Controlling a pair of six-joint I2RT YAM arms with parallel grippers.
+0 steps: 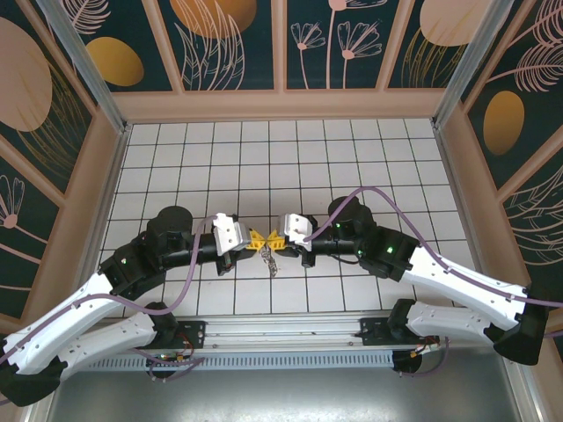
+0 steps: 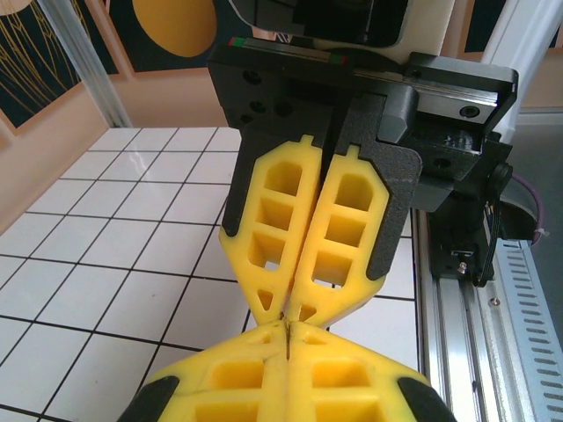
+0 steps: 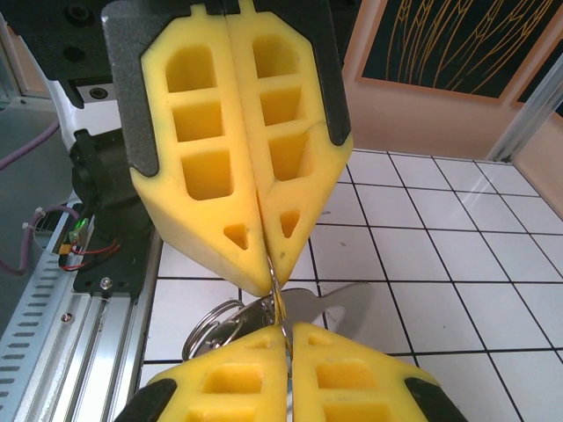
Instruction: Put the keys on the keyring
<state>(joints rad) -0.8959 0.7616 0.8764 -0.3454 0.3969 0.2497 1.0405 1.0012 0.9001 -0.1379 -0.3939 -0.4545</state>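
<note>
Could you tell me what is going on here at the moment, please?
The two arms meet tip to tip over the tiled table. The left claw and the right claw are both shut on a small silvery bunch held off the tiles: a keyring with a key blade jutting out beside it. I cannot tell which claw pinches which piece, or whether the key is threaded on.

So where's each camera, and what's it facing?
Top: above and behind the arms, looking down at the tiled table; both arms, left claw and right claw show.
Left wrist: on the left arm, facing the right claw; own fingers below.
Right wrist: on the right arm, facing the left claw and metal rings; own fingers below.
Shared: both wrist views show the claws tip to tip.
</note>
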